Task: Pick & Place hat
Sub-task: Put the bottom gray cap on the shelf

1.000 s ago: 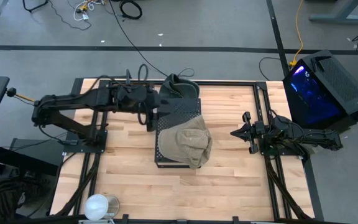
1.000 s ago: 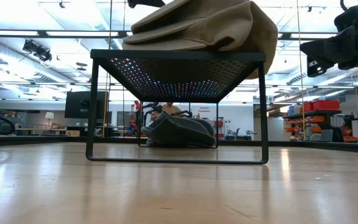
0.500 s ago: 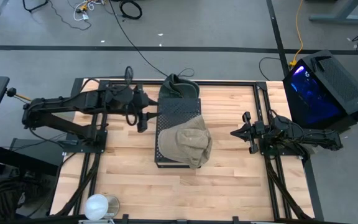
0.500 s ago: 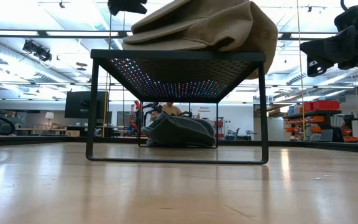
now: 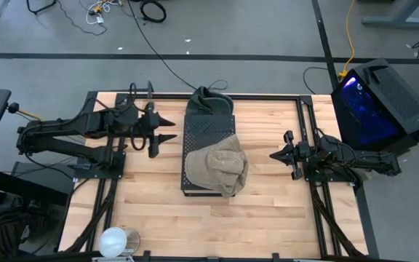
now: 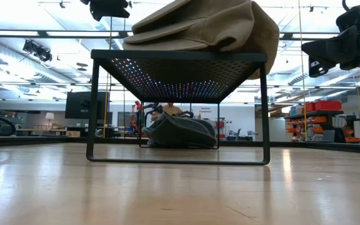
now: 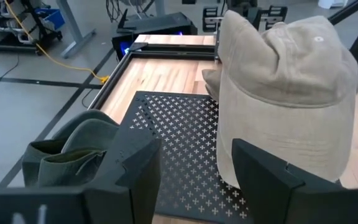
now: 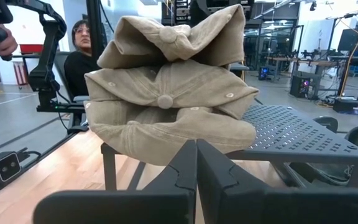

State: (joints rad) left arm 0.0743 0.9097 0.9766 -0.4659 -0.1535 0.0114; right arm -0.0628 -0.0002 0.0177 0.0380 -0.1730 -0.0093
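A tan hat [image 5: 220, 166] lies crumpled on the near end of a black perforated rack [image 5: 208, 129], one edge hanging over the rack's near right corner. The right wrist view shows it as three tan caps stacked [image 8: 166, 106]. A dark green hat [image 5: 208, 100] sits on the table at the rack's far end. My left gripper [image 5: 167, 131] hovers open, left of the rack and above its top, pointing at it; in its wrist view [image 7: 194, 180] the tan hat [image 7: 284, 93] and the green hat [image 7: 73, 149] lie ahead. My right gripper [image 5: 275, 155] waits shut, right of the rack.
A white round object [image 5: 115, 240] sits at the table's near left corner. A blue-lit computer case [image 5: 373, 102] stands off the right edge. A person [image 8: 82, 56] sits beyond the table. Bare wood [image 5: 195, 218] stretches along the near side.
My left gripper has drawn back from above the rack's left side toward the table's left edge, sinking a little and staying open. The hats and the rack have not moved.
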